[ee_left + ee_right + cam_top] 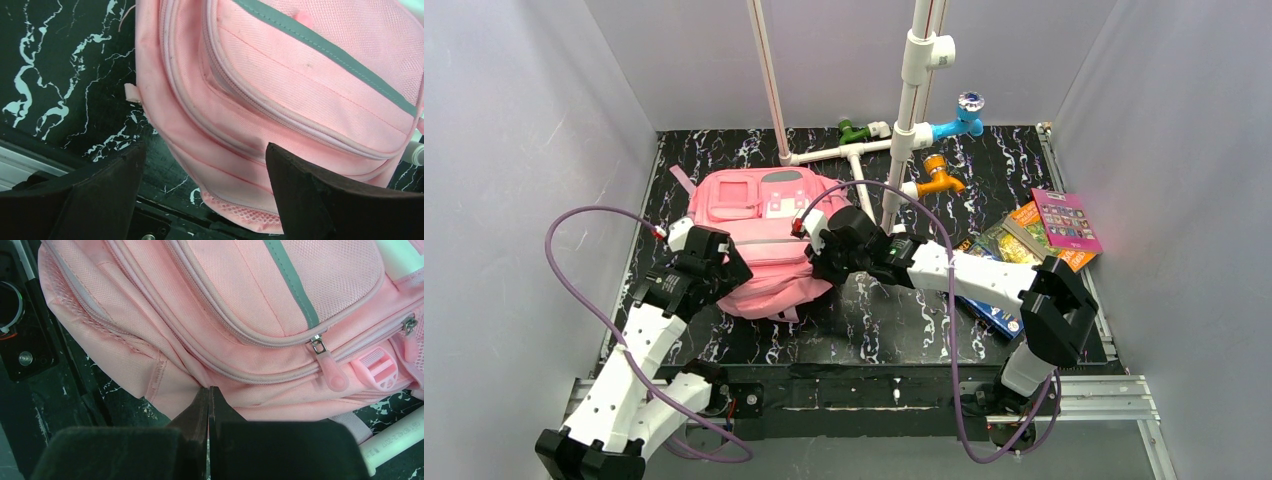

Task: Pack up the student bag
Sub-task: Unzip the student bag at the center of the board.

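Student bag [759, 235] lies flat on the table [904, 320], left of centre, front pockets up. Left gripper [204, 150] hangs over its near left corner, jaws spread wide, nothing grasped. Right gripper [208, 390] sits at the near right edge — jaws clenched together, tips against the fabric; whether any is pinched cannot be told. Books [1034, 235] lie well apart, right.

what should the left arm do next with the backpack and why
Probably lower the left gripper and close it on the near corner of the backpack: its jaws stand open astride that corner, while the right gripper is shut at the bag's edge. The zips look closed and the books lie outside.
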